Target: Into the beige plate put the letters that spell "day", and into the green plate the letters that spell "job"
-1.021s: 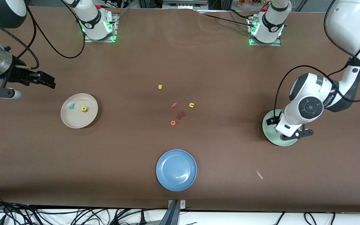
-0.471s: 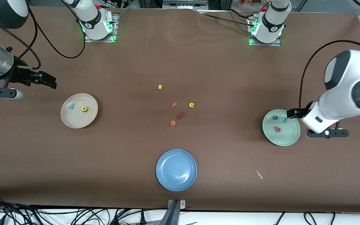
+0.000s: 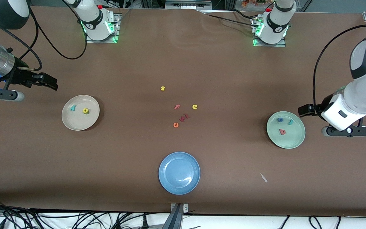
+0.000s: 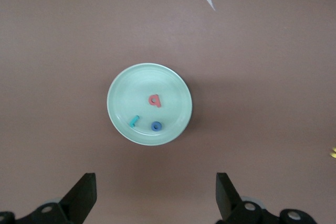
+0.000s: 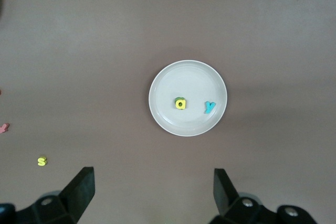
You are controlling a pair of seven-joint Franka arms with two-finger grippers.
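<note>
Letters of "day" lay in the beige plate point(image 3: 80, 112) in the front view, "job" in the green plate point(image 3: 286, 129); both empty hands, left hand point(image 3: 303, 111) and right hand point(image 3: 50, 83), hung beside their plates. Left wrist view showed open fingers point(image 4: 84, 196) above the teal "j" point(image 4: 134, 121), blue "o" point(image 4: 156, 126), red "b" point(image 4: 154, 99). Right wrist view revealed the yellow "a" point(image 5: 181, 104) overlapping a green letter, near the teal "y" point(image 5: 210, 106); a stray "s" point(image 5: 42, 161) read clearly.
</note>
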